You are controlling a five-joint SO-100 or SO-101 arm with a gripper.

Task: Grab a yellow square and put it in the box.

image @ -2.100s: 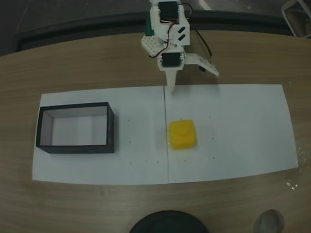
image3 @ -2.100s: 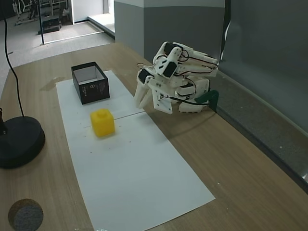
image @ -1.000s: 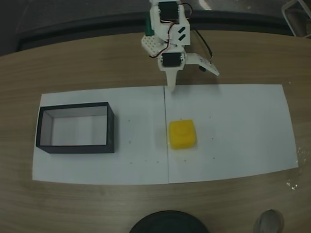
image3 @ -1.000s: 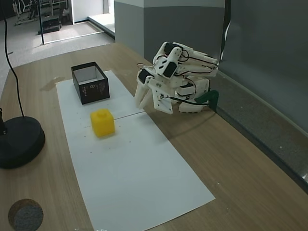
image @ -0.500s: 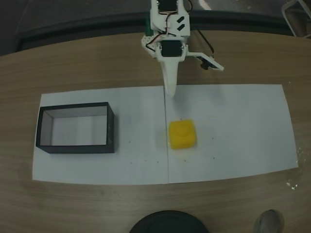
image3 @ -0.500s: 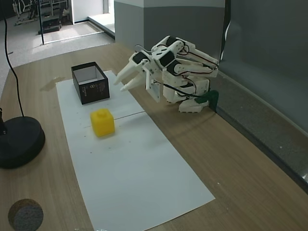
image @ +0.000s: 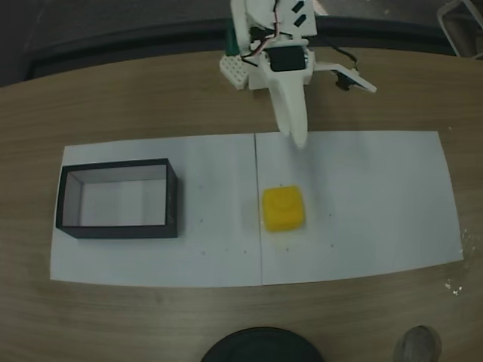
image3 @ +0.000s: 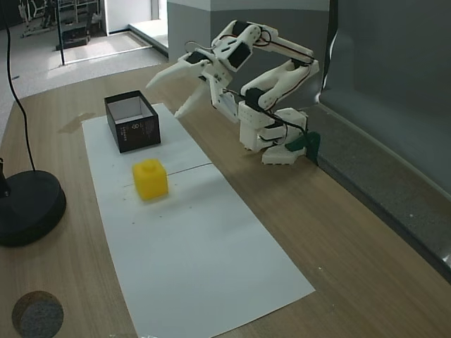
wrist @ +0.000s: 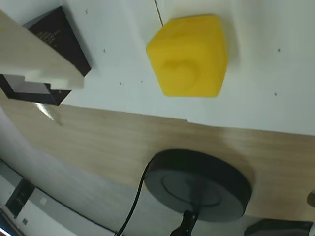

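fixed view: yellow square (image: 284, 208) on white paper, well right of box (image: 173, 200), ungrasped | wrist view: square ahead, below finger (wrist: 34, 61) | fixed view: hand (image3: 172, 93) raised above bench, spread, empty | grab and drop pending

Box (wrist: 59, 44) half hidden behind finger (wrist: 34, 59); lamp stem (image: 260, 345) cropped.

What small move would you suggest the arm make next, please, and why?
Probably lower the gripper forward and down over the yellow block. Its jaws are open and raised above the paper, well short of the block, which sits untouched beside the empty box.
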